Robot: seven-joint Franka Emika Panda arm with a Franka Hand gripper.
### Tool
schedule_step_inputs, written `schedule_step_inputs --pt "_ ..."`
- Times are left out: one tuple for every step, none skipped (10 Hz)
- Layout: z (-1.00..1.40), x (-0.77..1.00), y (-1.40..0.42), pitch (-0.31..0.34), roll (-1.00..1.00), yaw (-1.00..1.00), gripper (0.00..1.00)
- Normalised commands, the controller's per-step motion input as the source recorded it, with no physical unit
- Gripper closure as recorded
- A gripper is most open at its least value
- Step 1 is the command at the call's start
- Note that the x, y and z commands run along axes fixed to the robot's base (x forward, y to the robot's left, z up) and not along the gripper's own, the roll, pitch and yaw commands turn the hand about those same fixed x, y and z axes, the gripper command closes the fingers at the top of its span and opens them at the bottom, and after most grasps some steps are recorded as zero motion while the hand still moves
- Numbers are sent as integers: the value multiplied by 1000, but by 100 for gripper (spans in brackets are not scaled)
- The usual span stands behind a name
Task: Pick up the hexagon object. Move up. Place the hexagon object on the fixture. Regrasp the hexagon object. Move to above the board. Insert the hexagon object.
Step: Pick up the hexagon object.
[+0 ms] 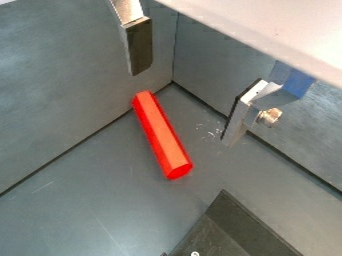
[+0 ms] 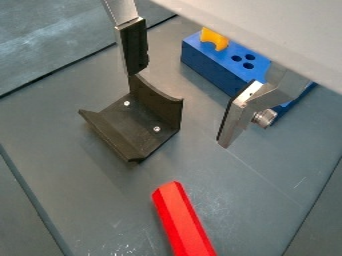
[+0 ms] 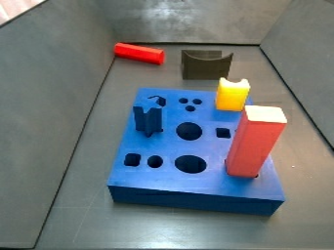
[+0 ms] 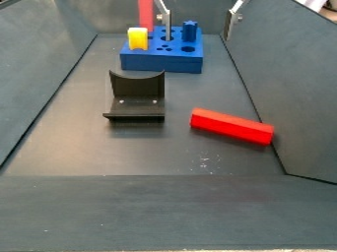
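Above the floor, the gripper (image 1: pixel 185 85) hangs wide open over the hexagon object (image 1: pixel 162 134), near the fixture (image 2: pixel 134 122).

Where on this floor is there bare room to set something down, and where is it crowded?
Free: the wide floor in front of the fixture and hexagon object, and the strip beside the board toward the wall. Crowded: the board's top, with the yellow block, red-orange block and blue piece. The gripper hangs open above the hexagon object.

Claw (image 4: pixel 198 12) mostly cropped out.
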Motion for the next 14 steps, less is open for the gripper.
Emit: schedule_step_inputs --pt "-174 0 60 26 64 211 0" --pt "-669 0 157 40 77 686 0" --pt "-1000 -249 0 -71 63 923 0" --pt "-963 -183 14 -127 20 1000 0" --pt "-951 -183 23 -133 14 1000 0" --pt "-954 -189 29 -139 14 1000 0" --pt "-949 -174 74 -147 30 991 0" --pt "-1000 0 294 -110 31 797 0" --pt "-1000 17 574 -31 46 520 0" --pt "-949 0 563 -16 61 494 0" --pt "-1000 0 509 -43 0 557 0" --pt "-1000 -89 383 -90 13 634 0" --pt "-1000 -91 143 -44 23 803 0" --pt "-900 40 0 27 0 997 0"
